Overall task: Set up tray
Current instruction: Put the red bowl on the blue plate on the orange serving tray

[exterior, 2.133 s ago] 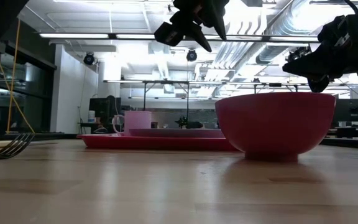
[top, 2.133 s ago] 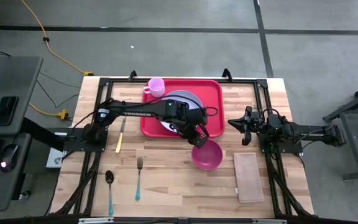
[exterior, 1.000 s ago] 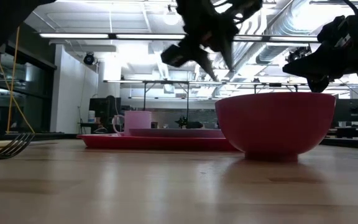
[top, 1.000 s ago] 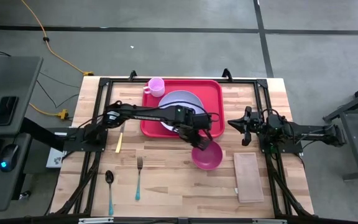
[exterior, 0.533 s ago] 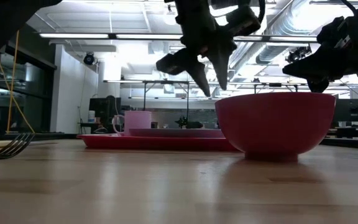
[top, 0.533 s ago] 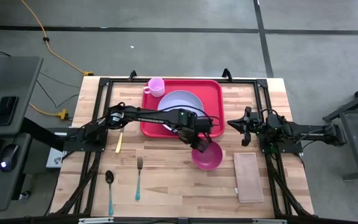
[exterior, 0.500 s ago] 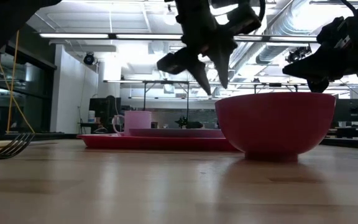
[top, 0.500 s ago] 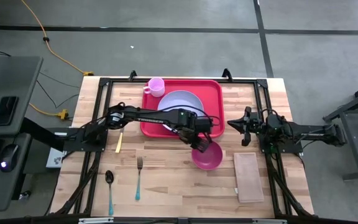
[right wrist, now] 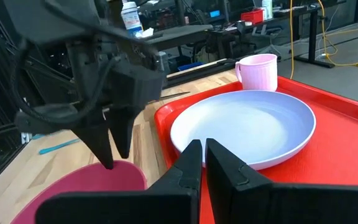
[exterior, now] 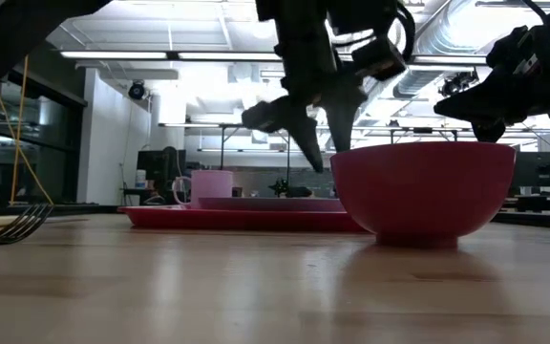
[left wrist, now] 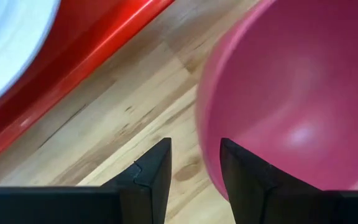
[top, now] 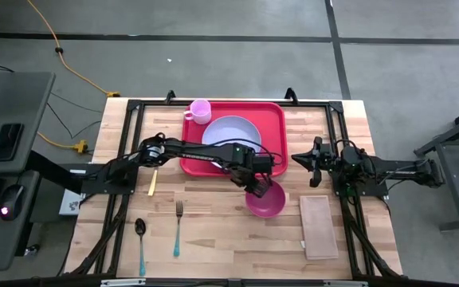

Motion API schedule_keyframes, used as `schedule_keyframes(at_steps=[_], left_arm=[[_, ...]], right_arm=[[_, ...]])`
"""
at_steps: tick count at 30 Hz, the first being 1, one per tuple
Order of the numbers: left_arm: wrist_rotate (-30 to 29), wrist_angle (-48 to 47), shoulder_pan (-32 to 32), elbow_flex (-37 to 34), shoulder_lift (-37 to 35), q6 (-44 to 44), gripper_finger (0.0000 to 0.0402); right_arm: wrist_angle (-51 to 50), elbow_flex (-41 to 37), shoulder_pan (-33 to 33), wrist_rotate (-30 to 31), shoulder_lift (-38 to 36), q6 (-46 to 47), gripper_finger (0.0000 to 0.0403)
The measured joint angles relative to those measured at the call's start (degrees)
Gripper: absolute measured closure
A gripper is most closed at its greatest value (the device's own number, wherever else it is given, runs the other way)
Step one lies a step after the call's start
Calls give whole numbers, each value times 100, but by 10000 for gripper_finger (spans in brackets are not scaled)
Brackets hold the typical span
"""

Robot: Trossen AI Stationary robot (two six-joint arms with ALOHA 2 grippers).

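The red tray (top: 274,112) lies at the table's far middle with a lavender plate (top: 229,131) and a pink cup (top: 201,110) on it. A magenta bowl (top: 268,201) stands on the wood just near-right of the tray. My left gripper (top: 255,189) is open and points down at the bowl's left rim (left wrist: 199,134): one finger stands outside the wall and one over the inside, and no touch shows. In the low view the left gripper (exterior: 323,155) has its tips at rim height. My right gripper (top: 300,158) is shut and empty, up in the air right of the tray.
A tan napkin (top: 319,227) lies right of the bowl. A fork (top: 178,227), a spoon (top: 140,237) and a knife (top: 154,177) lie on the wood at the left. Bare wood shows near the front edge, between the fork and the bowl.
My left gripper has come down from above the tray's near right corner and moved a little toward the near edge, until its open fingers stand either side of the bowl's left rim. The bowl has stayed where it was.
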Motion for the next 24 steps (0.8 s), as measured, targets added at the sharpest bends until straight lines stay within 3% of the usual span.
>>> schedule_keyframes(at_steps=[14,24], left_arm=[[28,97,0,-5,181,0,236],[405,223,0,5,358,2,236]], right_arm=[[0,1,-1,0,0,2,402],[0,-1,1,0,0,2,402]])
